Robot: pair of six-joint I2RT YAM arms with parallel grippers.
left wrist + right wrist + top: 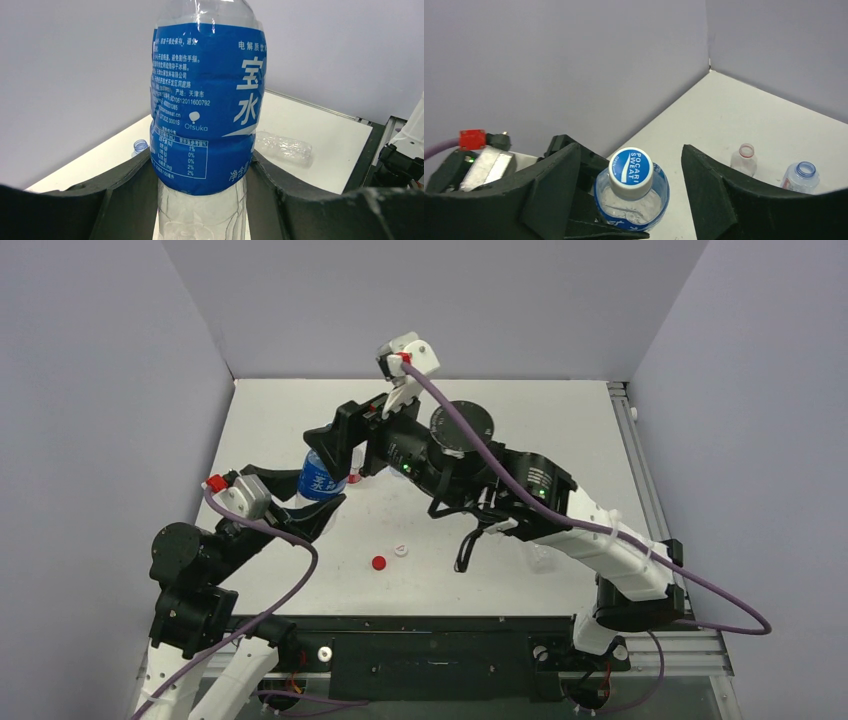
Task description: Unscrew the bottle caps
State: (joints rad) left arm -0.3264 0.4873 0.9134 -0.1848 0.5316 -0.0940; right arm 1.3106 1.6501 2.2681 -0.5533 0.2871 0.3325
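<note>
Right wrist view: the blue cap (630, 171) sits on top of the bottle (636, 202), facing straight up, its middle line up and down. The right tool (631, 167) is spread wide on either side of it, not touching. The left tool (200, 172) pinches the bottle's body. The cap looks small, hard, light; grab its side edge.

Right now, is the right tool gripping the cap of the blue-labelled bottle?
No, the right tool is open, its fingers standing clear on either side of the cap.
</note>
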